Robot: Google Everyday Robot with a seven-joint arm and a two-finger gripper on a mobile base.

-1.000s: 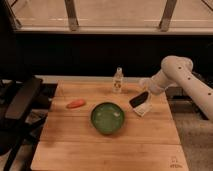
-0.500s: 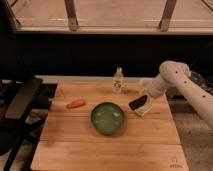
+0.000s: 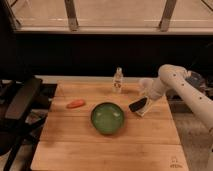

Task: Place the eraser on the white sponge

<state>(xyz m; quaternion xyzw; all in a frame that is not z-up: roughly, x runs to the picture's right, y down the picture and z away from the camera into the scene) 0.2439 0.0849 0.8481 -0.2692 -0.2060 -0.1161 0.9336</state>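
Near the worktop's point(image 3: 107, 145) right edge, the hand point(image 3: 145, 95) grips the eraser point(image 3: 138, 105) over the white sponge point(image 3: 143, 109); lowering it flat seems best.

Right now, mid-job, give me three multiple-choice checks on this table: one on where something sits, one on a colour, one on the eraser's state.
1. Where is the bowl relative to the gripper?
A. To its left in the camera view, near the table's middle
B. Behind it, by the bottle
C. Off the table

2. What colour is the bowl?
A. White
B. Green
C. Orange

3. How does the eraser lie?
A. Flat beside the orange item
B. Inside the bowl
C. Tilted at the gripper, over the white sponge

Answers:
1 A: the bowl sits mid-table, with the gripper at the right side above the sponge.
2 B: its inside is plainly green; the orange item is the carrot-like piece at left.
3 C: the black block slants just under the gripper, with the pale pad showing beneath its edge; the clear bottle stands behind.
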